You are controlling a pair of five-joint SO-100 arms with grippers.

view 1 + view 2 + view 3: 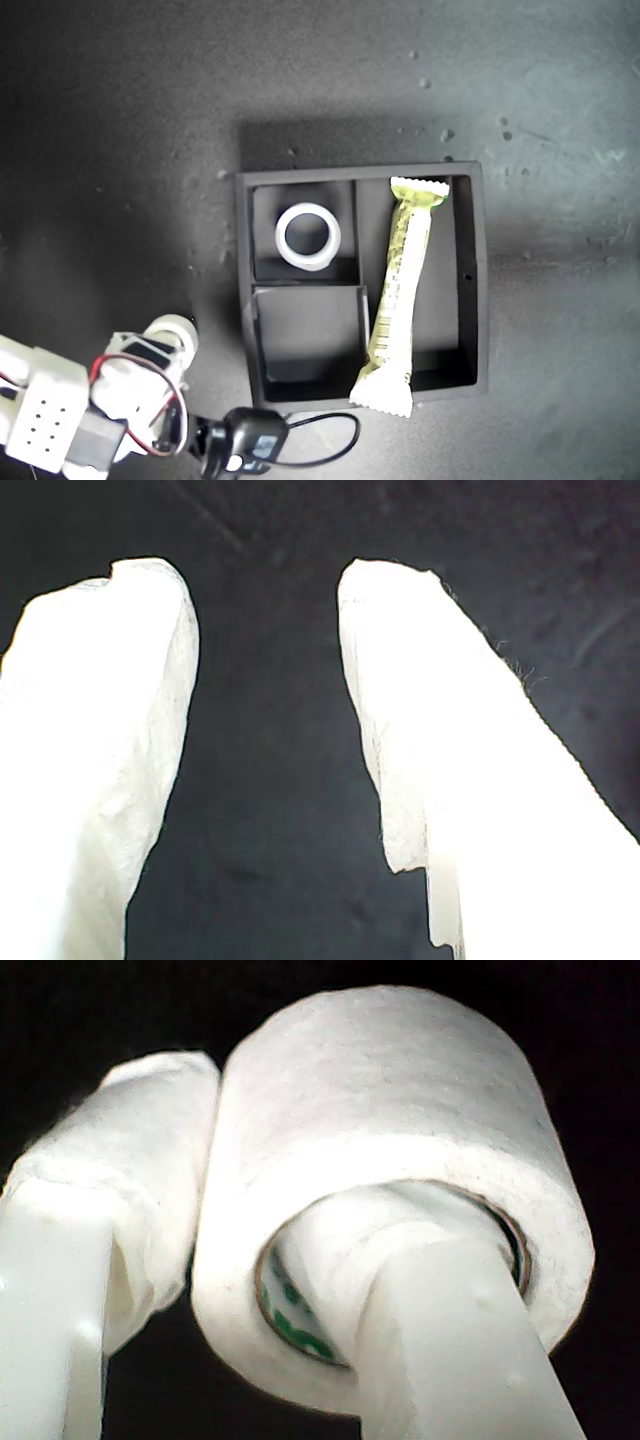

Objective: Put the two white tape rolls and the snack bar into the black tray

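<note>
Nearest, at the exterior view's lower left, my second gripper (210,1260) has its jaws closed on the smaller tape roll (390,1160), one finger threaded through its green-printed core. My first gripper (265,730) shows jaws parted and empty over the dark counter (120,120). Farther off, the black tray (478,280) holds the wider tape roll (309,237) in a small compartment and the snack bar (398,300) in its long one.

End effector (265,720) agape, nothing between.

In the black tray (476,270), the wider tape roll (308,237) sits at exterior view's left of the snack bar (398,300).
</note>
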